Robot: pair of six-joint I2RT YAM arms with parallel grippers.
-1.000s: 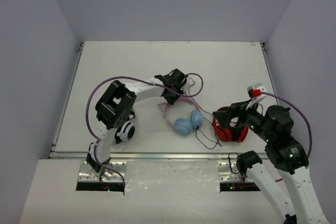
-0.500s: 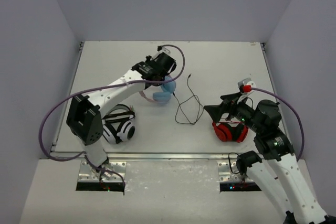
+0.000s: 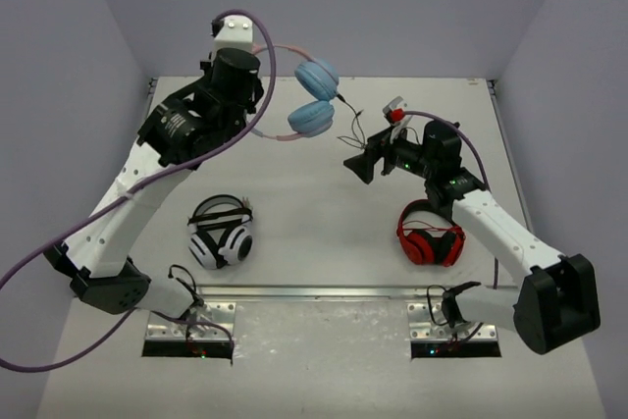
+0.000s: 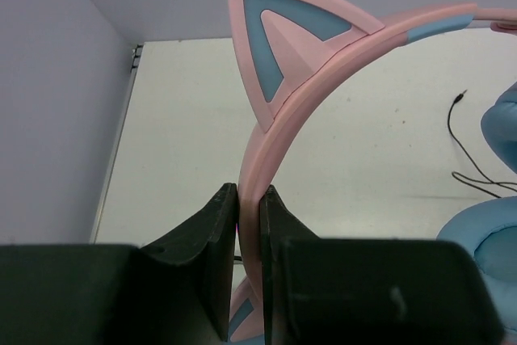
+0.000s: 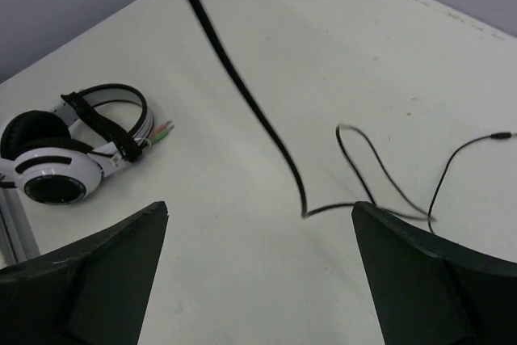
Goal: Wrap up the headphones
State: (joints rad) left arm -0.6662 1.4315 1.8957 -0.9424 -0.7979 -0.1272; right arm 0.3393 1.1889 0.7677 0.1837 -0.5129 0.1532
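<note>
Up went the headphones (image 3: 314,95) off the surface (image 3: 294,208) — the left claw (image 4: 248,199) pinched their pink headband (image 4: 323,66), cable (image 3: 353,130) dangling. The right claw (image 5: 257,214) hovered nearby — spread wide.

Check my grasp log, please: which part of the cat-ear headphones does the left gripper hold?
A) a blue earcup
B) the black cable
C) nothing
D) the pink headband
D: the left wrist view shows the left gripper shut on the pink headband of the headphones, just below a cat ear.

White table (image 3: 294,233), lavender walls (image 3: 324,7)
</note>
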